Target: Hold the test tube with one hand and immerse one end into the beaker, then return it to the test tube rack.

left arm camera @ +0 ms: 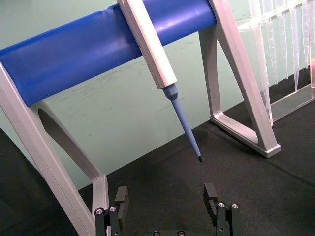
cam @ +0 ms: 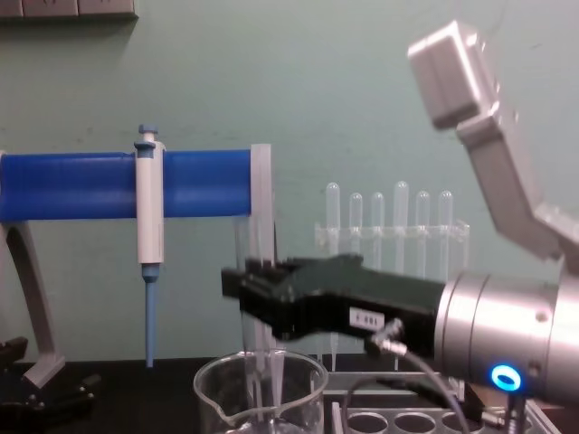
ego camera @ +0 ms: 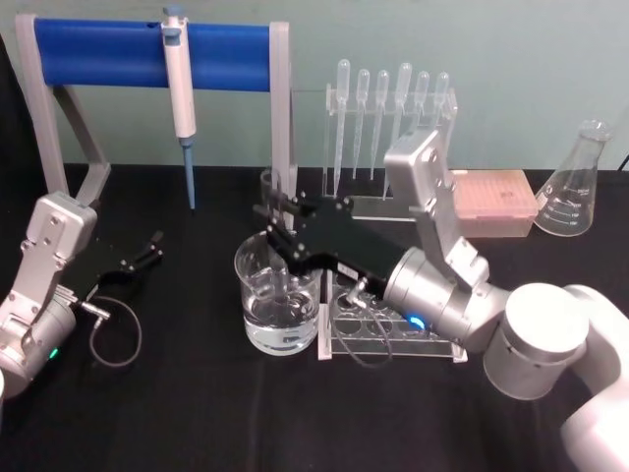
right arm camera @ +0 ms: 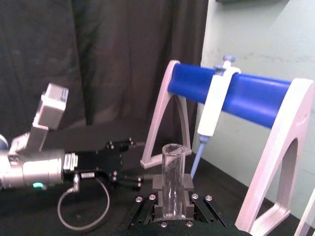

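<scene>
1. Head view. Right gripper (ego camera: pixel 270 224), black on a silver wrist, reaches in from the right and pinches the test tube (ego camera: pixel 268 187) upright over the beaker (ego camera: pixel 248 295). The tube's open rim stands above the fingers. Its lower part reaches down inside the beaker, which holds clear liquid; whether the tip is wetted cannot be told. The test tube rack (ego camera: pixel 432 344) lies just right of the beaker, under the right wrist. The left gripper (ego camera: pixel 147 251) rests on the black table (ego camera: pixel 197 413) at the far left, well apart from the glassware. Behind stand a blue-barred stand (ego camera: pixel 118 54) carrying a micropipette (ego camera: pixel 179 88), a row of plastic pipettes (ego camera: pixel 388 98), a pink tip box (ego camera: pixel 491 202) and a conical flask (ego camera: pixel 575 187).
2. Left wrist view. Left gripper (left arm camera: pixel 166 196) has its fingers (left arm camera: pixel 121 197) spread wide with nothing between them. It faces the stand (left arm camera: pixel 74 54) and the micropipette (left arm camera: pixel 147 44).
3. Right wrist view. Right gripper (right arm camera: pixel 173 194) clamps the test tube (right arm camera: pixel 173 172) between its pads, and the tube rises vertically. The left gripper (right arm camera: pixel 135 161) lies farther off on the table, spread apart.
4. Chest view. Right gripper (cam: pixel 242 287) is level above the beaker (cam: pixel 213 389). The test tube (cam: pixel 268 375) hangs below the fingers inside the beaker's rim. The test tube rack (cam: pixel 416 420) sits just right of the beaker.
</scene>
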Action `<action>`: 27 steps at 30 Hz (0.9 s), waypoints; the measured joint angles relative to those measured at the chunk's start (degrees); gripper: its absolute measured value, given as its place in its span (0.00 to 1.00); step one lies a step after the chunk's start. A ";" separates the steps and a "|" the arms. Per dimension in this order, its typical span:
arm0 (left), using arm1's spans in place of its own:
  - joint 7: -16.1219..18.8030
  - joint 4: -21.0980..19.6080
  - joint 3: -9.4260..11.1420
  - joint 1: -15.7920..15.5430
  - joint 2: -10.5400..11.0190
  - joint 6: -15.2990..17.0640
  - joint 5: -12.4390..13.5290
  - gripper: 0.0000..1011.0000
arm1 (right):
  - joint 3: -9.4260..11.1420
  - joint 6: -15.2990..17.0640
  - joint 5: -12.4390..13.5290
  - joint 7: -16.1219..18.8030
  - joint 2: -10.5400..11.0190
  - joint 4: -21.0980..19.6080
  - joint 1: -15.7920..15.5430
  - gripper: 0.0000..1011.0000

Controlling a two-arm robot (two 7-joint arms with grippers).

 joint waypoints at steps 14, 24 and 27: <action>0.00 0.00 0.00 0.00 0.00 0.00 0.00 0.99 | 1.08 -3.44 -2.23 -0.04 -1.65 3.30 -2.03 0.22; 0.00 0.00 0.00 0.00 0.00 0.00 -0.01 0.99 | 2.51 -3.78 -1.67 -0.03 -2.46 3.47 -3.07 0.22; 0.00 0.00 0.00 0.00 0.00 0.00 -0.01 0.99 | 2.72 -3.73 -1.29 0.23 -2.68 3.52 -3.23 0.22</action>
